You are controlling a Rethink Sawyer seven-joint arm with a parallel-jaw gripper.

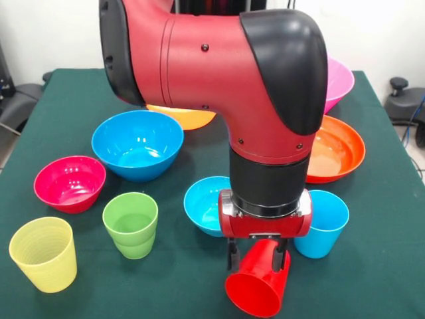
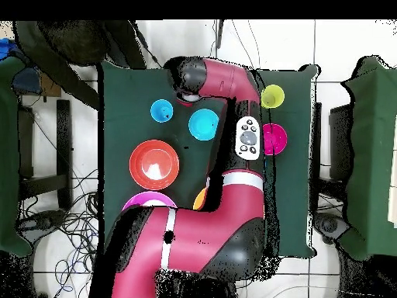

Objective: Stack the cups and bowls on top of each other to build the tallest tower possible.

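Note:
My gripper (image 1: 257, 258) is shut on the red cup (image 1: 260, 282) and holds it tilted at the table's near edge, mouth toward the camera. The light blue cup (image 1: 321, 222) and the small light blue bowl (image 1: 204, 205) stand right behind it. The lime green cup (image 1: 131, 224) and the yellow cup (image 1: 44, 254) stand upright to the left. Behind them are the magenta bowl (image 1: 69, 183) and the medium blue bowl (image 1: 137, 143). The red-orange bowl (image 1: 337, 149), pink bowl (image 1: 339, 81) and yellow-orange bowl (image 1: 187, 118) sit farther back. No tower shows.
The arm's thick elbow (image 1: 219, 73) hangs over the table's middle and hides part of the far bowls. In the overhead view the arm (image 2: 225, 194) covers the gripper, the green cup and the medium blue bowl. The green table (image 1: 385, 266) ends close in front of the red cup.

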